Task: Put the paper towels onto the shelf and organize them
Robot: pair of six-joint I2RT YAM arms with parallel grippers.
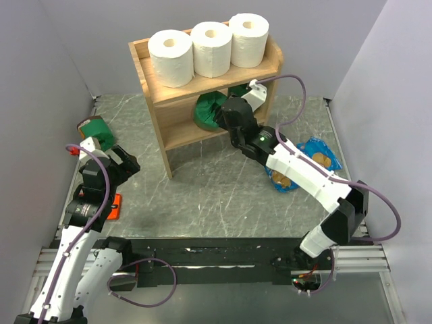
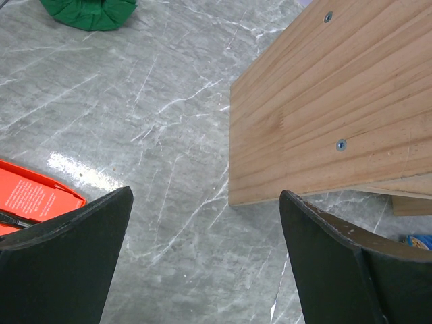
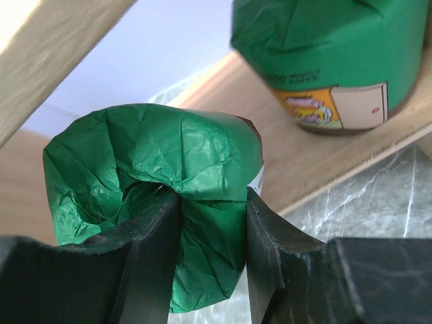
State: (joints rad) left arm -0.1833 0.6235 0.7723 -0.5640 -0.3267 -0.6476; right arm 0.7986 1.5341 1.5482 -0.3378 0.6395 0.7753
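Grey tabletop (image 1: 223, 196); paper towels (image 1: 210, 48) atop shelf (image 1: 152, 94).
Prob light, squashy: grip sides softly. Left gripper (image 2: 206, 196) agape; right gripper (image 3: 212, 202) clamps green pkg (image 3: 148, 155).

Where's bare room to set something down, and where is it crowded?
Free: the table in front of the shelf, between the arms. Crowded: the top tier, filled by three rolls; the lower tier, where the right gripper grips a green package beside another; blue bags at the table's right.

grey marbled desk (image 1: 223, 196), green wrapped package (image 1: 96, 129) lying near its left edge, flat orange box (image 2: 27, 196) closer in, blue snack bag (image 1: 317, 156) at right, crumpled green package (image 3: 155, 175) close up, labelled green package (image 3: 324, 61) standing behind it
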